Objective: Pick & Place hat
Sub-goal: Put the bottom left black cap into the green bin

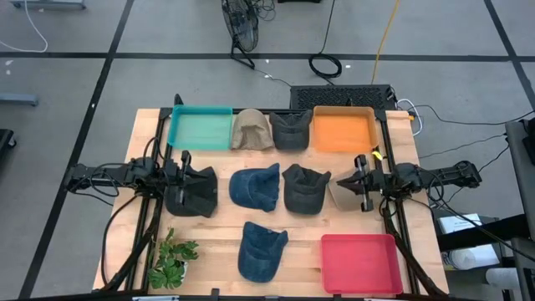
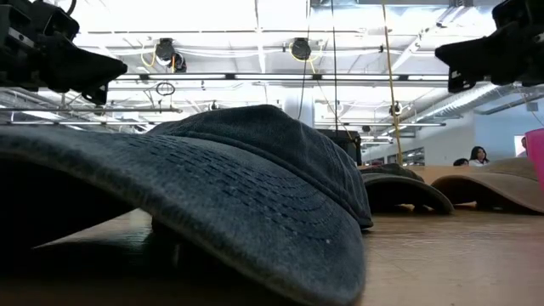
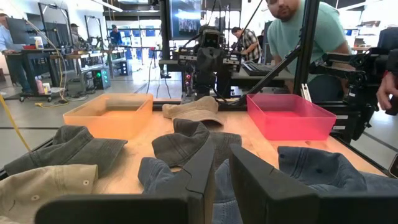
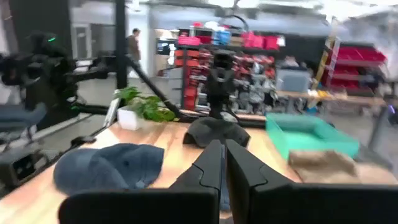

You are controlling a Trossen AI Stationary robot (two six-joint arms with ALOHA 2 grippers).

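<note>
Several hats lie brim-down on the wooden table (image 1: 217, 230): a black one (image 1: 191, 192), two blue ones (image 1: 255, 187) (image 1: 261, 249), two dark grey ones (image 1: 305, 189) (image 1: 290, 130) and two tan ones (image 1: 251, 130) (image 1: 341, 194). My left gripper (image 1: 185, 170) hovers level above the black hat at the table's left. Its fingers (image 3: 222, 155) stand slightly open with nothing between them. My right gripper (image 1: 361, 181) hovers at the table's right over the tan hat, shut (image 4: 222, 152) and holding nothing. The near blue hat (image 2: 238, 170) fills the low view.
A teal tray (image 1: 201, 127) and an orange tray (image 1: 343, 130) stand along the far edge. A red tray (image 1: 361, 261) sits at the near right and a small plant (image 1: 171, 259) at the near left. People stand beyond the table (image 3: 298, 31).
</note>
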